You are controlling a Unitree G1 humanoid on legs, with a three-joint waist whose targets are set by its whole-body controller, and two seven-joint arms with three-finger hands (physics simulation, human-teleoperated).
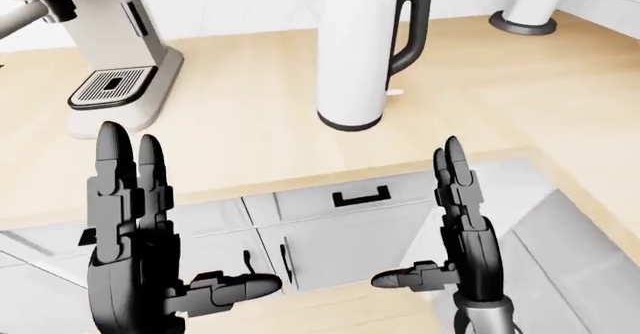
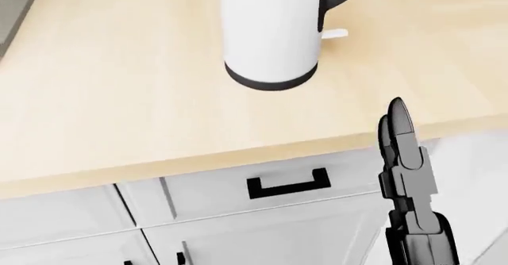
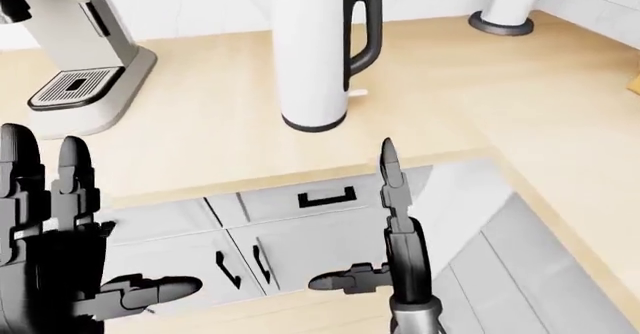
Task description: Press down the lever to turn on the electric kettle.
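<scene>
White and cylindrical, the kettle (image 1: pixel 360 53) stands upright on the pale wooden counter (image 1: pixel 250 124), near its edge, with a black lid, a black base ring and a black loop handle turned to the right in the left-eye view. A small white tab, probably the lever (image 2: pixel 334 33), pokes out low beside the base under the handle; that placing suggests it wants a short downward push from a fingertip.

Neither hand is near it. The left hand (image 1: pixel 135 221) and right hand (image 1: pixel 465 221) both stand upright in front of the counter edge and the white cabinet doors (image 1: pixel 340 236), fingers straight, thumbs pointing toward each other, holding nothing. Their dark, jointed segments look hard and glossy. The right hand sits closer to the kettle's handle side, so it seems the better one to reach up.

At upper left stands a grey coffee machine (image 1: pixel 115 56) with a slotted drip tray; at upper right, the round base of another white appliance (image 1: pixel 525 19).
</scene>
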